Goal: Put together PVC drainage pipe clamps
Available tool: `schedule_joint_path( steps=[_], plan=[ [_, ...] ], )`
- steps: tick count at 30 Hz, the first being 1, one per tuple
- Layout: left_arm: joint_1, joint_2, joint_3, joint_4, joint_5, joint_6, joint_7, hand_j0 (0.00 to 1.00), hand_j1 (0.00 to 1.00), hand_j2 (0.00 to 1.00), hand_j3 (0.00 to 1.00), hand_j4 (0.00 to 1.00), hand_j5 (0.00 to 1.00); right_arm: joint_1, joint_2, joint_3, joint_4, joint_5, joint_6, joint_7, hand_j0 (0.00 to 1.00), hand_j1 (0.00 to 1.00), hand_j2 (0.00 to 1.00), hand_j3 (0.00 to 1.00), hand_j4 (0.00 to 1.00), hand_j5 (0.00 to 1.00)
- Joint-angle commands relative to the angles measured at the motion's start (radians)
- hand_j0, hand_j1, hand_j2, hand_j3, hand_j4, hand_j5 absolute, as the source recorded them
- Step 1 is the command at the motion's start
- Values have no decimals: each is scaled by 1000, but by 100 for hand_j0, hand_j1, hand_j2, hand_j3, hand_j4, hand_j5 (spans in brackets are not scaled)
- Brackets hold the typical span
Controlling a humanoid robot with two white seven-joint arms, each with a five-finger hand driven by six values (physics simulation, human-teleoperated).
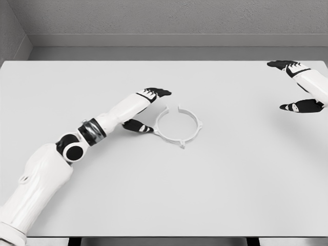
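A white ring-shaped pipe clamp [177, 126] lies flat on the white table [164, 195], a little right of its middle. It has a gap at its top and small tabs on its rim. My left hand [149, 109] sits just to the left of the clamp, fingers spread, thumb low near the rim and the other fingers above it. It holds nothing. My right hand [296, 86] hovers over the far right edge of the table, well apart from the clamp, fingers spread and empty.
A grey wall [169, 20] runs behind the table's far edge. The front edge of the table runs along the bottom of the view.
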Motion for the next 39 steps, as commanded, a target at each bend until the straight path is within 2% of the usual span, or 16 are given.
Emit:
schedule_joint_path(
  steps=[1,16,25,26,30,33,35,36,38,39],
  plan=[
    [0,-9,0,-1,7,0,0,100,100,100,100,100,100,0,-1,0,0,-8,2,-1,100,100,100,100,100,100],
    [5,-46,-7,-1,-8,0,0,100,100,100,100,100,100,2,-3,0,0,-8,2,-1,100,100,100,100,100,100],
    [-2,-32,5,7,1,0,0,100,100,100,100,100,100,2,-3,0,0,-8,2,-1,100,100,100,100,100,100],
    [-5,-20,5,5,5,0,0,100,100,100,100,100,100,2,-3,0,0,-8,2,-1,100,100,100,100,100,100],
    [-49,179,32,5,13,0,2,100,100,100,100,100,100,2,-3,0,0,-9,2,-1,100,100,100,100,100,100],
    [-57,276,112,-1,22,0,2,100,100,100,100,100,100,2,-3,0,0,-8,2,-1,100,100,100,100,100,100],
    [-46,302,155,4,22,0,7,100,100,100,100,100,100,3,-3,0,0,-8,2,-1,100,100,100,100,100,100],
    [-25,354,184,5,36,0,13,100,100,100,100,100,100,3,-3,0,0,-8,2,-1,100,100,100,100,100,100],
    [52,407,262,10,168,0,13,100,100,100,100,100,100,3,-3,0,0,-8,2,-1,100,100,100,100,100,100],
    [71,419,292,11,185,0,13,100,100,100,100,100,100,3,-3,0,0,-9,2,-2,100,100,100,100,100,100]
  ],
)
